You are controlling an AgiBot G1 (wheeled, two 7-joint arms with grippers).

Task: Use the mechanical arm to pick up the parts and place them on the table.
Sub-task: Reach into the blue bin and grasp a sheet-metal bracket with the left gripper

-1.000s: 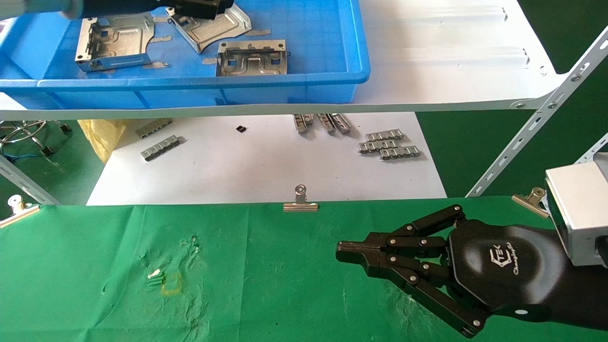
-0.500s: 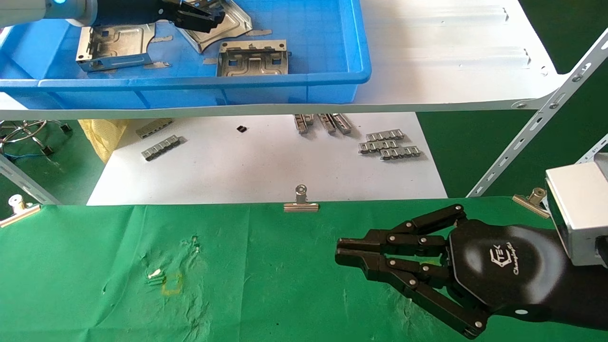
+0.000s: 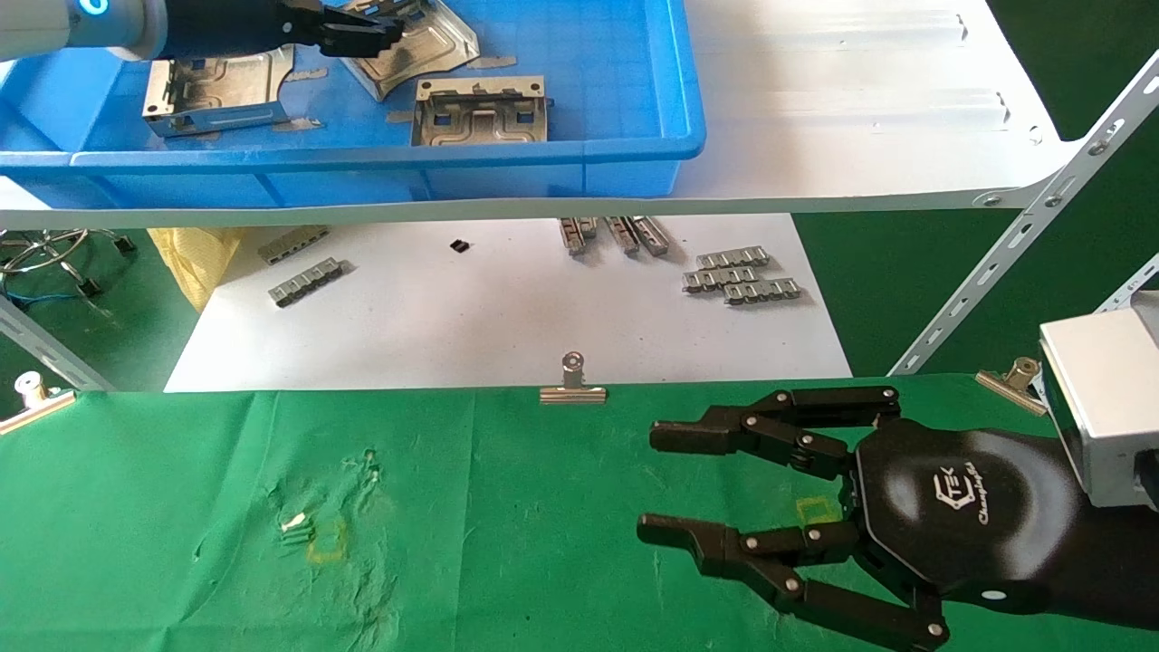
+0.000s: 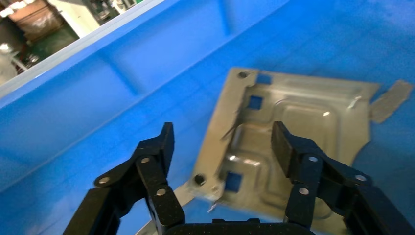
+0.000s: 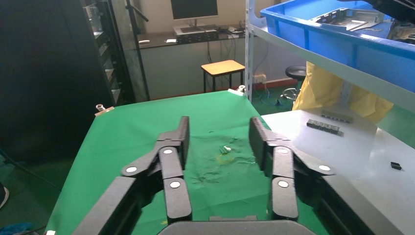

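Observation:
Three silvery parts lie in the blue bin [image 3: 598,149] on the shelf: one on the left [image 3: 222,91], one at the front [image 3: 480,113], one at the back [image 3: 421,45]. My left gripper [image 3: 389,32] reaches into the bin and hovers over the back part [image 4: 298,117]. The left gripper [image 4: 222,142] is open, its fingers apart over that part's edge and holding nothing. My right gripper [image 3: 647,483] is open and empty, high over the green table [image 3: 453,543]. The right wrist view shows its fingers [image 5: 219,129] spread above the cloth [image 5: 142,132].
The white shelf board [image 3: 860,118] carries the bin. Below it a white sheet [image 3: 471,317] holds small grey ridged strips [image 3: 742,276]. Binder clips [image 3: 572,385] edge the cloth. Slanted metal shelf struts [image 3: 1023,244] stand at the right.
My right gripper has opened from shut, staying in place over the cloth. My left gripper has drawn a little to the left inside the bin.

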